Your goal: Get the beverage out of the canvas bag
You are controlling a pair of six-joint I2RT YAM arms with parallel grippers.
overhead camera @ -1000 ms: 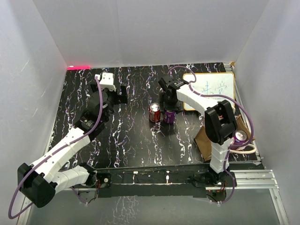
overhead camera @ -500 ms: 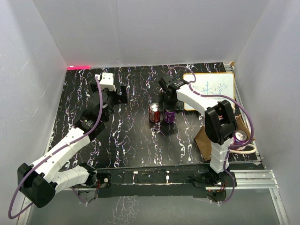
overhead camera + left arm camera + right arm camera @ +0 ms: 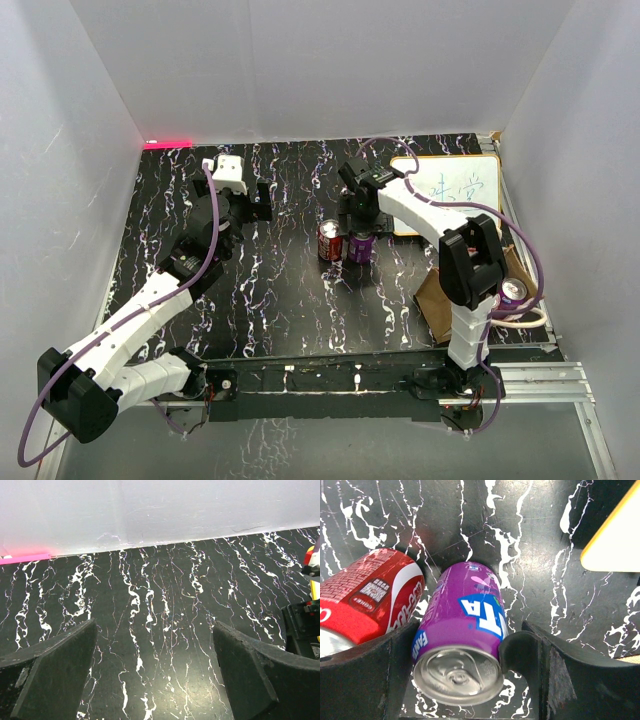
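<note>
A red can and a purple can stand away from the canvas bag, one more can seems to sit in it, and the right gripper is around the purple can, tight or loose I cannot tell.

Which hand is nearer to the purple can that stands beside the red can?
Right. The right hand has a finger on each side of that purple can; the left hand hangs far to its left.

- A black, white-veined tabletop runs back to a white wall.
- A pink strip lies along the wall's foot, far left.
- The left gripper hangs short of the wall, its dark fingers spread wide.
</note>
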